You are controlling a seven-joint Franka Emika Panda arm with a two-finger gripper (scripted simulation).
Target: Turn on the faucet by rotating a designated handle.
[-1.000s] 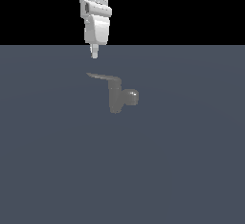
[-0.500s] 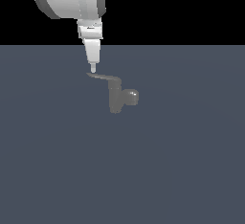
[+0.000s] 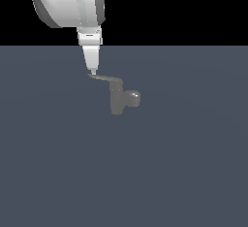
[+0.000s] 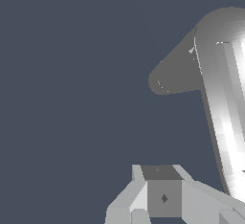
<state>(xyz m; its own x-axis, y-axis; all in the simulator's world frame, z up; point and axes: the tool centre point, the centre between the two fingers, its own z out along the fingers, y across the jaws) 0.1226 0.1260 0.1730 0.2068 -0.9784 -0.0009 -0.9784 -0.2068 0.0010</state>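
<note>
Hovering with gripper [image 3: 93,71] tip at the pointed far end of the handle [image 3: 104,79], seemingly touching or just above it in the exterior view. Standing near mid-scene on the flat blue-grey surface [image 3: 184,172]: the faucet [image 3: 117,97], upright grey body with a rounded stub toward the exterior view's right. Running from the top of that body out toward the exterior view's left, ending right under the fingertips: the lever's long axis, roughly level. Fingers drawn close together into a narrow wedge, apparently closed and grasping nothing, though hard to confirm; only part of the finger block [image 4: 162,196] in the wrist view, beside the bright lever [image 4: 225,122]. Judged next: a sideways push on the lever's tip, swinging it about the body's upright axis. Contact far from the pivot, so good leverage, yet some risk of slipping off the thin point.
</note>
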